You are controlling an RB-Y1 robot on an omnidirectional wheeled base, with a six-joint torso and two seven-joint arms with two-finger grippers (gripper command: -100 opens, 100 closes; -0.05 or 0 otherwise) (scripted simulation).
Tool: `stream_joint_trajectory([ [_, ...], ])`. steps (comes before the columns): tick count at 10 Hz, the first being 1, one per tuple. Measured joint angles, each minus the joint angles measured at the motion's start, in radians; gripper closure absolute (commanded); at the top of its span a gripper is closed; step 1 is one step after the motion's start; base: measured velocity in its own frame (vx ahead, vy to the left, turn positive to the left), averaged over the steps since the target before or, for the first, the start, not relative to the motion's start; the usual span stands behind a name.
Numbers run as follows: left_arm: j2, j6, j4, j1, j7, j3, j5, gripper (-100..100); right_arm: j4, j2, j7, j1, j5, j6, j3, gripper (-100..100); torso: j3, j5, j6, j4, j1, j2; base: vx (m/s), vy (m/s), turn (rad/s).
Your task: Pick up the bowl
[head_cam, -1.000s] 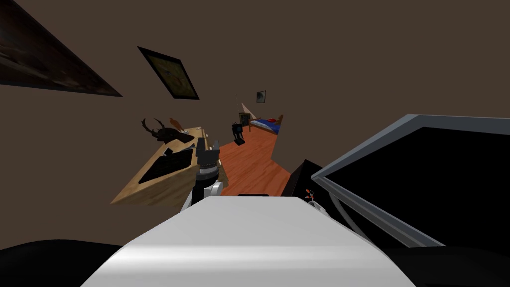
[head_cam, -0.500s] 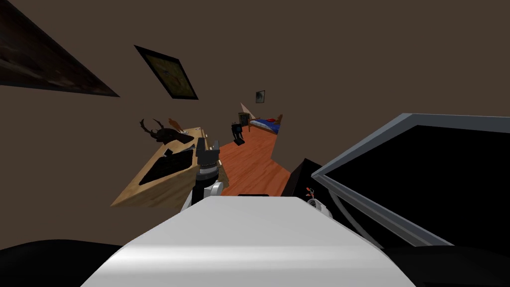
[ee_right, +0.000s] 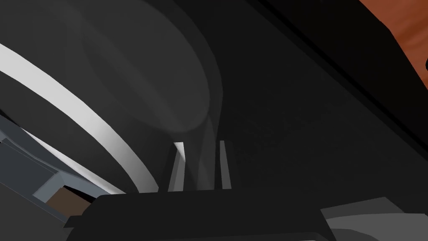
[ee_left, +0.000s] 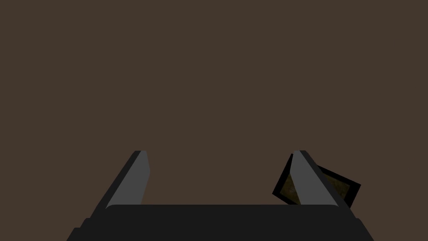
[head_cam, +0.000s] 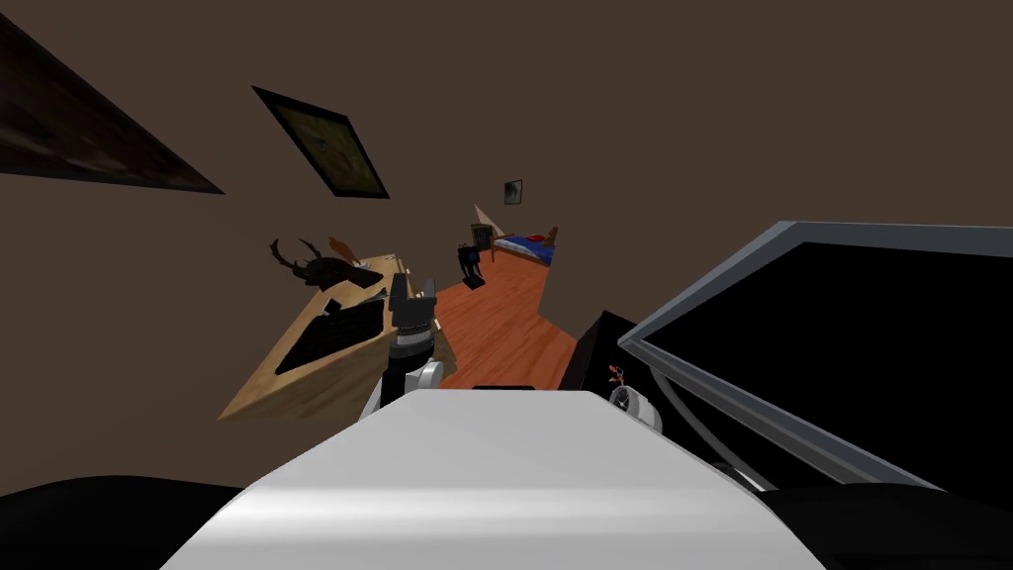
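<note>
Table: a wooden table (head_cam: 297,381) stands at the left against the brown wall, with dark things on top and a dark horned figure (head_cam: 309,265) at its far end.
Left gripper: the left gripper (head_cam: 413,285) is held up over the table's near right corner. In the left wrist view (ee_left: 219,151) its jaws stand wide apart with nothing between them.
Floor: a reddish-brown wooden floor (head_cam: 495,317) runs away from me in the middle, towards a bed (head_cam: 527,247) with a blue cover far off.
Right gripper: in the right wrist view the right gripper (ee_right: 202,142) has its jaws drawn close together, clamped on a thin, see-through grey wall that rises between them.
Bowl: that wall belongs to the bowl (ee_right: 167,83), dark grey and glassy. It swells out just ahead of the right gripper, over a dark surface.
White band: a curved white band (ee_right: 62,102) sweeps past just beside the bowl.
Grey frame: at the far right a slanted grey frame (head_cam: 712,287) borders a black area.
</note>
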State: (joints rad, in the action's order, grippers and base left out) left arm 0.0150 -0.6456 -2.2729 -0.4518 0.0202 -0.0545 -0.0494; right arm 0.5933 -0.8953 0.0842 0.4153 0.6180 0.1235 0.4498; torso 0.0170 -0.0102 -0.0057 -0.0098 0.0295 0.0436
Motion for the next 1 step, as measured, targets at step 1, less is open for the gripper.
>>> stream_joint_trajectory([
  [1,0.0,0.0,0.0,0.0,0.0,0.0,0.0,0,0.005,-0.002,-0.005,0.002,-0.001,-0.003,0.002,0,0.0,0.0,0.0,0.0,-0.002,-0.001,-0.002,0.005,-0.001],
])
